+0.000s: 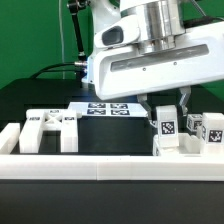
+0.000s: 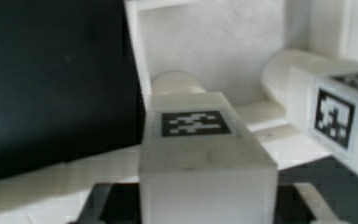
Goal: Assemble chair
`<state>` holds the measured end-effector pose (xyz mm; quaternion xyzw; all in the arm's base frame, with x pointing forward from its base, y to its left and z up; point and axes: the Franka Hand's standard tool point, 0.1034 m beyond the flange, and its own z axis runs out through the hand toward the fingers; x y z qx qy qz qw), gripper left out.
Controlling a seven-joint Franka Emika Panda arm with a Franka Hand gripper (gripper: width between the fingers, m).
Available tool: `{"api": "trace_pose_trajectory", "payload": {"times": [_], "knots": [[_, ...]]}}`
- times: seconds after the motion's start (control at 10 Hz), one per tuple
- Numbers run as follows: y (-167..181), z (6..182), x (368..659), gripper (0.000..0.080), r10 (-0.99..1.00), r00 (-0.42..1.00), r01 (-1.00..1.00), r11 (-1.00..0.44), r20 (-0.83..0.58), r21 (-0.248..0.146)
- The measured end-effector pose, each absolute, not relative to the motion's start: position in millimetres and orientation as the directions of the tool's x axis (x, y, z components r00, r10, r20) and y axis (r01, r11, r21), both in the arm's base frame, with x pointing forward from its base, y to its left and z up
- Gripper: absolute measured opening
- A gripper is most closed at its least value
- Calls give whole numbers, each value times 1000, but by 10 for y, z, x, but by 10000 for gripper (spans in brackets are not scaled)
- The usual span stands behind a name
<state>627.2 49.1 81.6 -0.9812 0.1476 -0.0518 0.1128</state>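
My gripper [image 1: 166, 115] hangs low over the chair parts at the exterior view's right. Its dark fingers [image 2: 123, 200] press both sides of a white blocky chair piece [image 2: 197, 150] that bears a square tag on its end, so the gripper [image 2: 197, 205] is shut on it. The same piece [image 1: 165, 130] stands by the front rail. A second tagged chair piece [image 2: 336, 105] lies close beside it, also seen in the exterior view [image 1: 212, 128]. A white chair frame panel [image 1: 50, 128] lies at the exterior view's left.
The marker board [image 1: 105, 108] lies flat on the black table behind the parts. A white rail [image 1: 100, 165] runs along the front edge, with a raised end [image 1: 10, 138] at the exterior view's left. A green wall stands behind.
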Motion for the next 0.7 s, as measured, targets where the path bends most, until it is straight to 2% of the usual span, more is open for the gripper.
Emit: {"api": "trace_pose_trajectory", "payload": {"times": [0.4, 0.7], "knots": [[488, 811, 6283, 297, -671, 741, -656, -715, -28, -241], [515, 805, 6298, 297, -836, 543, -825, -513, -80, -235]]}}
